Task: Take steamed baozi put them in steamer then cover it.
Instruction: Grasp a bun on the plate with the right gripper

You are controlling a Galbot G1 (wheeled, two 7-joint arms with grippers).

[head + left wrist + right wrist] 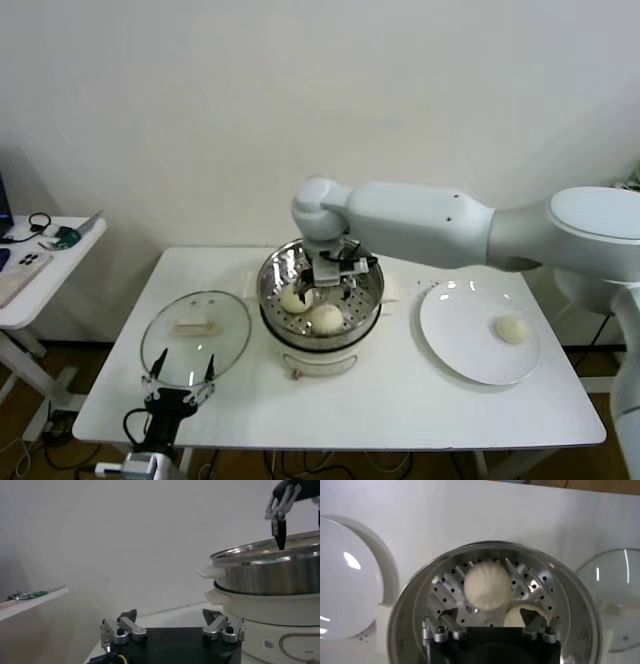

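- Right claw (pixel 330 272) hangs spread and empty inside the steamer (pixel 372 300), over two steamed baozi (pixel 326 317) on its perforated floor.
- A third baozi (pixel 512 328) lies on the white plate (pixel 455 330).
- Left claw (pixel 180 382), spread, sits at the surface's near edge, beside the glass cover (pixel 195 336).

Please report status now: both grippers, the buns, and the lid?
Right gripper open over steamer, empty. Left gripper open, parked by lid. Two buns visible in steamer, one bun on plate. Lid off.
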